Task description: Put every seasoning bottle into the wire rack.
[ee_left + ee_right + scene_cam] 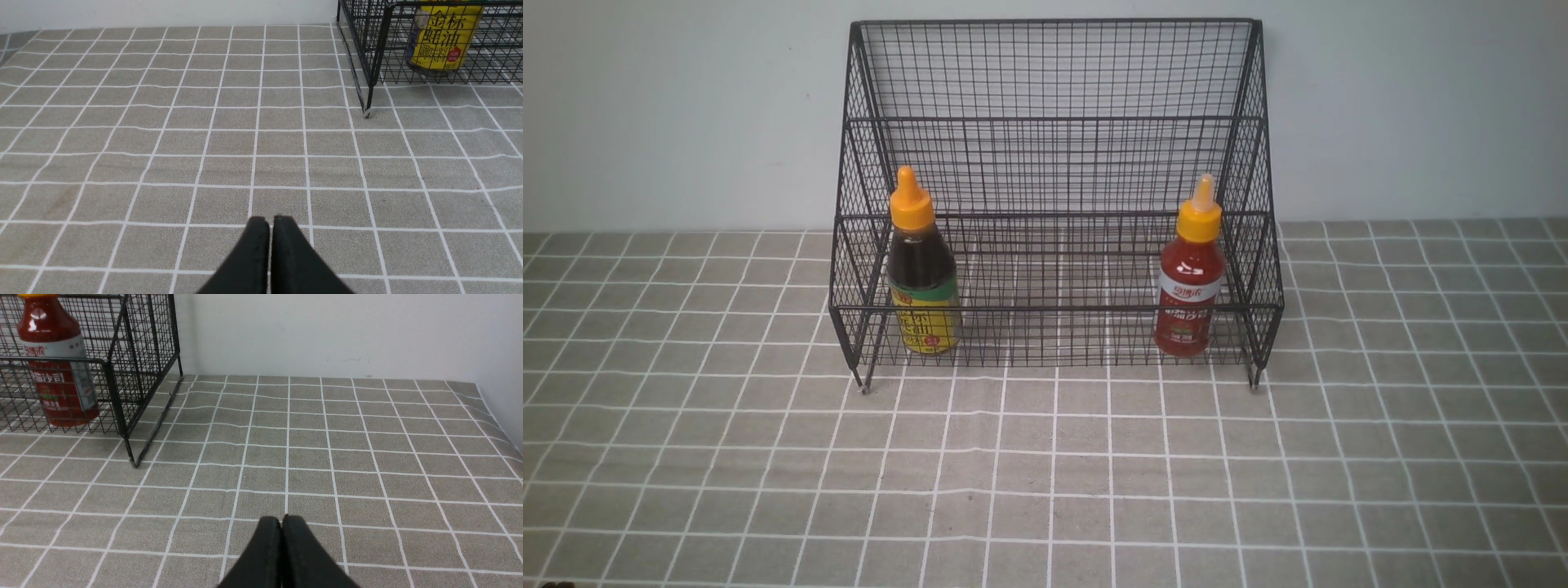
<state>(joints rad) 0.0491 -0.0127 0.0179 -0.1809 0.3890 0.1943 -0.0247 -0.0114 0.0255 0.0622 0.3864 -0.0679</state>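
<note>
Bottles, dark brown bottle (921, 282) and red bottle (1190, 282), are standing upright inside wire rack (1054, 98); left end effector (270, 222) and right end effector (281, 520) are hovering clenched, empty.

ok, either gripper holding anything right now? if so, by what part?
Nothing held. The left gripper and right gripper are both shut and empty over the cloth. The brown bottle and red bottle stand upright in the wire rack.
</note>
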